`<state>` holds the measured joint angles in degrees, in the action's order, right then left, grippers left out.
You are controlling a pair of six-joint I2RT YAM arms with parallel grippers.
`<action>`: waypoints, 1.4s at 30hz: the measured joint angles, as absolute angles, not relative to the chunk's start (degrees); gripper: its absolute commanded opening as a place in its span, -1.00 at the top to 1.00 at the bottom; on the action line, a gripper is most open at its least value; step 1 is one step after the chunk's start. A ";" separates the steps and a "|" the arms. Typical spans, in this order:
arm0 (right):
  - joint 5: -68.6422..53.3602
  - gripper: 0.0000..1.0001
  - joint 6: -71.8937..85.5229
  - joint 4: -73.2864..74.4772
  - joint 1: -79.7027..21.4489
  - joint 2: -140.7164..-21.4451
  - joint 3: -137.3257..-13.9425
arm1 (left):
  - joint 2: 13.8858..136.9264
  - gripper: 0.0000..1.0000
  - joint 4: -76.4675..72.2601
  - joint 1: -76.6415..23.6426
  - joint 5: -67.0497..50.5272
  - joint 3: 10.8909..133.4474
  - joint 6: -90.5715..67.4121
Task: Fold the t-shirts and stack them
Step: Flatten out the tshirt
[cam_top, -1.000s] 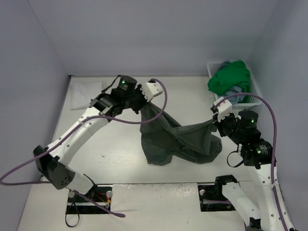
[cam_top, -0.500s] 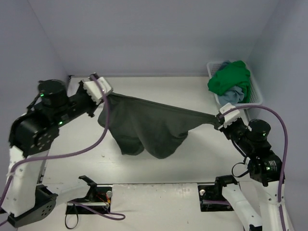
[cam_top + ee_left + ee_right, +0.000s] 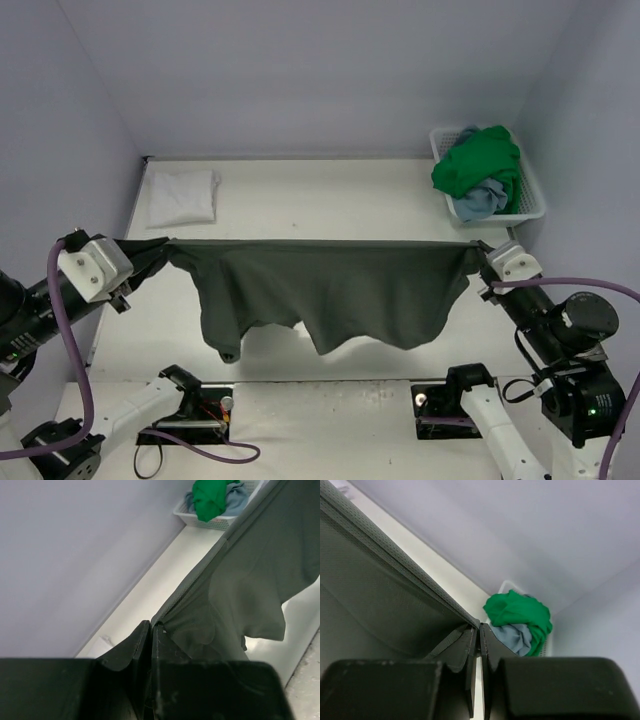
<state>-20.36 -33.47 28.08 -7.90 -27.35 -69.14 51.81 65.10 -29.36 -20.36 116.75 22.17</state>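
Observation:
A dark olive-grey t-shirt (image 3: pixel 320 285) hangs stretched taut across the table between both arms, its lower edge drooping. My left gripper (image 3: pixel 150 250) is shut on its left corner; in the left wrist view the cloth (image 3: pixel 240 580) runs out from the closed fingertips (image 3: pixel 151 626). My right gripper (image 3: pixel 480 258) is shut on the right corner, the hem (image 3: pixel 395 565) pinched at the tips (image 3: pixel 480 627). A folded white t-shirt (image 3: pixel 182 195) lies at the back left. A bright green t-shirt (image 3: pixel 478 165) and a light blue one (image 3: pixel 478 200) sit bunched in the basket.
The white slatted basket (image 3: pixel 530 195) stands at the back right against the wall. Grey walls close the table at the back and both sides. Both arm bases and purple cables sit along the near edge.
Both arms pulled apart and upward, drawing the olive-grey shirt from a slack hang into a taut horizontal span. The left arm swung far to the left.

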 measured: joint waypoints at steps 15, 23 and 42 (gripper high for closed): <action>-21.43 1.00 -33.32 20.75 -7.46 -45.95 -54.15 | 55.31 1.00 56.77 -28.38 -21.58 93.03 25.15; -17.23 1.00 -34.46 5.76 -7.51 -65.41 -48.80 | 78.28 1.00 34.61 -20.91 -17.17 81.76 27.44; -1.17 1.00 -30.04 -20.64 -10.61 -94.76 -52.18 | 111.83 1.00 4.73 -16.58 -2.98 89.84 24.45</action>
<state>-1.17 -30.04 -20.64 -10.61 -94.76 -52.18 111.83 4.73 -16.58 -2.98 89.84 24.45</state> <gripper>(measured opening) 0.007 0.006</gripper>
